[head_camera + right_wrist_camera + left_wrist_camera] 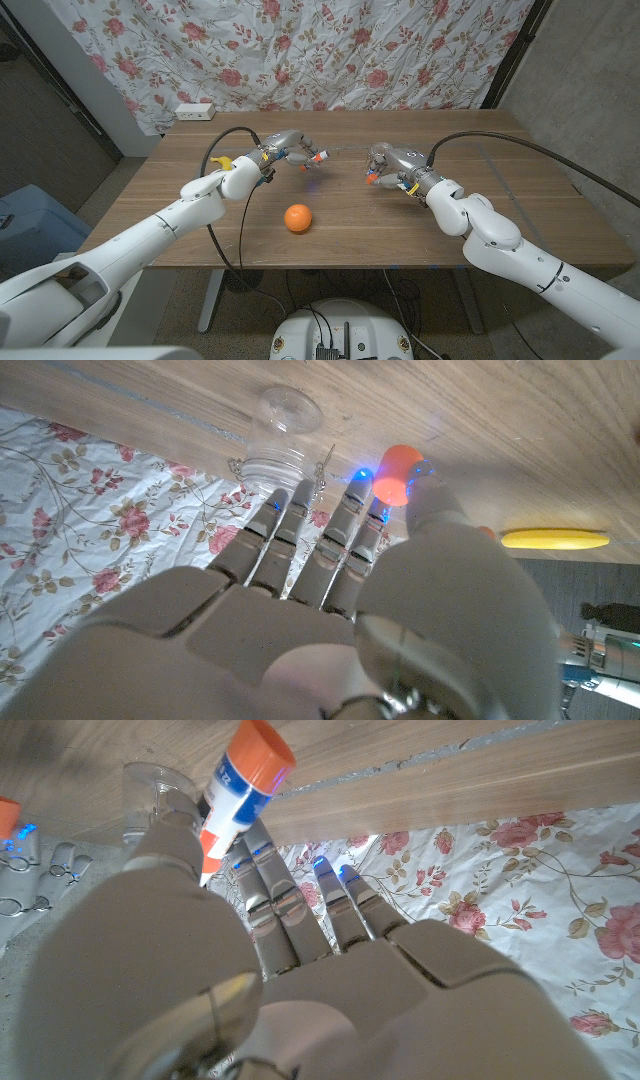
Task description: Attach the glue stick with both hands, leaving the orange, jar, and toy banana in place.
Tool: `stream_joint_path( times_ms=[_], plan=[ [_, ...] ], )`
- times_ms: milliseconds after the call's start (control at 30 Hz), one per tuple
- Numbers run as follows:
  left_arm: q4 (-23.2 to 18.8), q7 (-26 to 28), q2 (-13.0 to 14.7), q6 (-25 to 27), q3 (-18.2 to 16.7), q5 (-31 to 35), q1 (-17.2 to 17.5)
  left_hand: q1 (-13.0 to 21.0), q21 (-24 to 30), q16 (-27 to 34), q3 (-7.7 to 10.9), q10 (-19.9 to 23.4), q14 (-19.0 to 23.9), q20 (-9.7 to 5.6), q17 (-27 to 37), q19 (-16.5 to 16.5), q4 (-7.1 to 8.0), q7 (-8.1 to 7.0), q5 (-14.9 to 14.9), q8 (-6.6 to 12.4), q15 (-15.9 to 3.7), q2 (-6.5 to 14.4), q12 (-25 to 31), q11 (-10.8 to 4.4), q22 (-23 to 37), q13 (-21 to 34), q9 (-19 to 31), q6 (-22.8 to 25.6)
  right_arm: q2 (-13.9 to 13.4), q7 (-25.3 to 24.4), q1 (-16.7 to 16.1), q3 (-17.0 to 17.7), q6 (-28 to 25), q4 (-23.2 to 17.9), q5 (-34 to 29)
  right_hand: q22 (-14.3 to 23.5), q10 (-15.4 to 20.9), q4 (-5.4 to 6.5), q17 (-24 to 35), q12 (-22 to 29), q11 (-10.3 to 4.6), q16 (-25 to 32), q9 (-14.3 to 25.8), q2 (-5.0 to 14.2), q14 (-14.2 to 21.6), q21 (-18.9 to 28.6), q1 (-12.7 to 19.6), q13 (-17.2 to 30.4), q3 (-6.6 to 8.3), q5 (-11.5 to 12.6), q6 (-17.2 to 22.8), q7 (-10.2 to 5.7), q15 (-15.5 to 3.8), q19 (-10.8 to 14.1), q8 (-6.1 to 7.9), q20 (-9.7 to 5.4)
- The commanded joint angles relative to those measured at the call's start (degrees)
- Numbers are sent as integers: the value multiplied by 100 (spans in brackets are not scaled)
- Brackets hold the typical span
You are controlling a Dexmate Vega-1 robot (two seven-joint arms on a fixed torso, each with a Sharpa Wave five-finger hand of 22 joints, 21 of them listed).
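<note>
Your left hand (285, 147) is raised above the far middle of the wooden table (350, 215), thumb and fingers pinching the glue stick (236, 792); its white body with blue and red print and its orange end show clearly in the left wrist view. Facing it, your right hand (385, 163) hovers a short way off, fingers curled around a small orange cap (397, 473), seen lit blue at the fingertips in the right wrist view. The two hands are apart, stick and cap not touching. A clear glass jar (274, 440) stands on the table just beyond your right hand. The orange (297, 217) sits nearer you, in front of the gap between the hands. The toy banana (223, 161) lies by your left forearm, toward the table's left side. A floral curtain (330, 50) hangs behind.
</note>
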Motion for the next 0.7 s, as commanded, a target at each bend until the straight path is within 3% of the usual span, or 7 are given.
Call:
stream_joint_path(
  times_ms=[33, 400, 700],
  plan=[
    [-304, 52, 111, 24, -203, -243, 310, 302, 32, 36, 17, 24, -10, -356, 15, 22, 44, -206, 39, 43, -865, 364, 33, -25, 20, 25, 19, 438, 81, -501, -173, 271, -186, -153, 800, 30, 47, -10, 9, -7, -1, 44, 20, 27, 60, 14, -22, 14, -24, -18, 77, -20, -843, 41, -4, -125],
    [-437, 184, 224, -114, -340, -294, 511, 297, 32, 38, 9, 21, -7, -354, 16, 24, 46, -197, 39, 43, -866, 371, 33, -24, 20, 25, 19, 439, 142, -877, -325, 434, -398, -436, 1434, 31, 66, -4, 17, -20, -1, 49, 17, 39, 44, 12, -30, 15, -57, -41, 103, -22, -830, 43, -19, -116],
    [-415, 344, 163, -277, -385, -285, 565, 300, 33, 39, 6, 16, -3, -343, 16, 26, 44, -197, 40, 40, -870, 375, 31, -25, 20, 24, 19, 434, 163, -1152, -335, 479, -417, -581, 1848, 33, 76, -5, 25, -36, 0, 45, 12, 52, 1, 3, -30, 15, -94, -68, 111, -23, -831, 18, -48, -101]
  ],
)
